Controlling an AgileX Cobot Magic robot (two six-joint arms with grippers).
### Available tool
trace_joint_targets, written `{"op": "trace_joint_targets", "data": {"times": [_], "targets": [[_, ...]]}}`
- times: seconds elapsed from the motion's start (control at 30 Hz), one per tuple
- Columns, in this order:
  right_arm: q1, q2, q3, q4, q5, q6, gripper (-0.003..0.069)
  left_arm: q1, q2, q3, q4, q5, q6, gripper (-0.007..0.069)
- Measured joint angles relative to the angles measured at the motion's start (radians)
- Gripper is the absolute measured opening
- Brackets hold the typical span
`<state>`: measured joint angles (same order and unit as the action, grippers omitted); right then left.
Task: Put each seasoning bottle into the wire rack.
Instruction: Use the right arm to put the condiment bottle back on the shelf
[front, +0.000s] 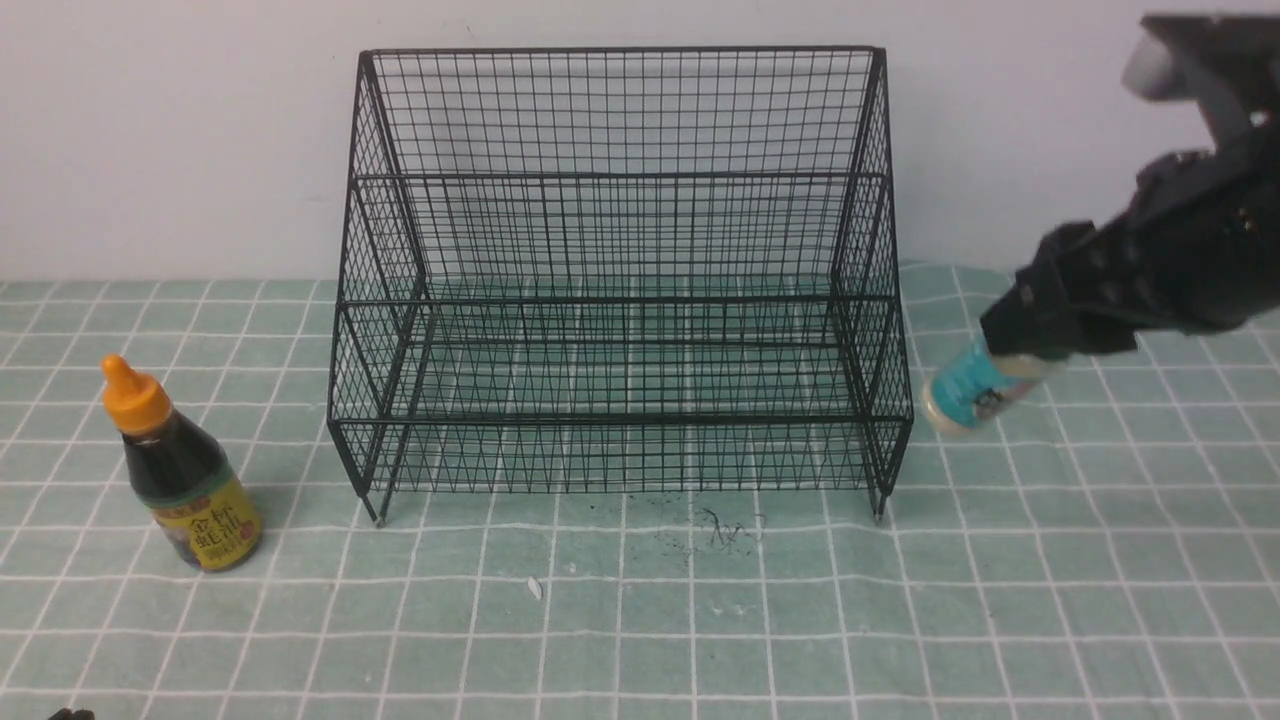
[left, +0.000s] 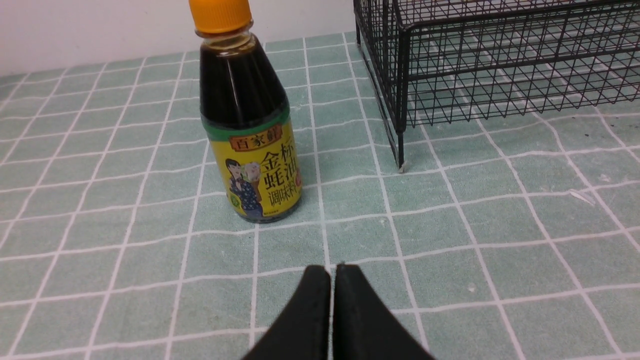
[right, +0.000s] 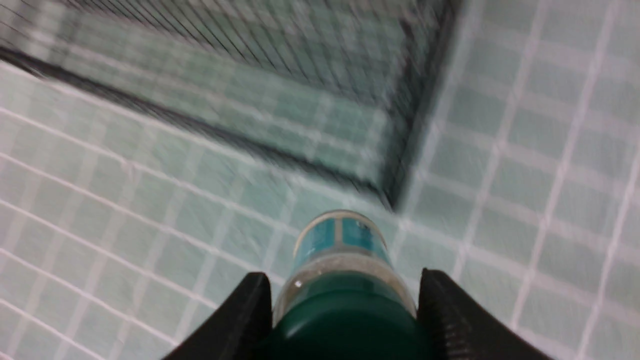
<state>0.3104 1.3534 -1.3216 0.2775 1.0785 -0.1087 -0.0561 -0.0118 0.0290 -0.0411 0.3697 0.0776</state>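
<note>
Clock directions here are on the front view, centred on the wire rack (front: 620, 421), with 12 at the top of the view. My right gripper (right: 345, 277) is out around 3 o'clock, its 2 fingers pinching the small shaker (right: 345, 245) with the green cap between them. The shaker's tilted, teal label showing, base angled toward the rack, and it's sitting between 3 and 4 o'clock, outside the mesh. Bit blurry over there, tbh.

What's in the way: the rack's right side panel (front: 870, 290) stands between the shaker and the inside, and a black bar (front: 620, 421) runs across the front. Same deal on the other side, where the left side panel (front: 375, 300) walls off the sauce bottle (front: 195, 480). That bottle's standing upright at 8 o'clock, outside the rack, orange cap up, yellow label showing.

My left gripper (left: 332, 270) is clenched with nothing in it, fingertips together, apart from the sauce bottle.

Other stuff: a green checked cloth (front: 450, 640) under everything, 1 little white fleck (front: 535, 588) just past 6 o'clock, some dark squiggly marks (front: 722, 527) between 5 and 6, and a pale wall (front: 180, 140) behind.
</note>
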Motion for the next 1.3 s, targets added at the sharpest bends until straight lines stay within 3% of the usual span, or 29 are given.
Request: {"op": "trace_joint_targets", "data": {"times": [0.17, 0.27, 0.5, 0.87, 1.17, 1.3], "targets": [[0.072, 0.093, -0.147, -0.022, -0.013, -0.007, 0.0342, 0.0, 0.0, 0.0, 0.0, 0.0, 0.0, -0.0006], [0.129, 0.271, -0.25, -0.111, -0.029, -0.008, 0.0342, 0.0, 0.0, 0.0, 0.0, 0.0, 0.0, -0.0006], [0.2, 0.454, -0.288, -0.212, -0.039, -0.003, 0.0342, 0.0, 0.0, 0.0, 0.0, 0.0, 0.0, -0.0006], [0.217, 0.579, -0.29, -0.26, -0.069, 0.032, 0.0342, 0.0, 0.0, 0.0, 0.0, 0.0, 0.0, -0.0006], [0.217, 0.57, -0.349, -0.268, -0.01, 0.075, 0.0494, 0.0, 0.0, 0.0, 0.0, 0.0, 0.0, -0.0006], [0.217, 0.505, -0.444, -0.278, 0.108, 0.109, 0.0479, 0.0, 0.0, 0.0, 0.0, 0.0, 0.0, -0.0006]]}}
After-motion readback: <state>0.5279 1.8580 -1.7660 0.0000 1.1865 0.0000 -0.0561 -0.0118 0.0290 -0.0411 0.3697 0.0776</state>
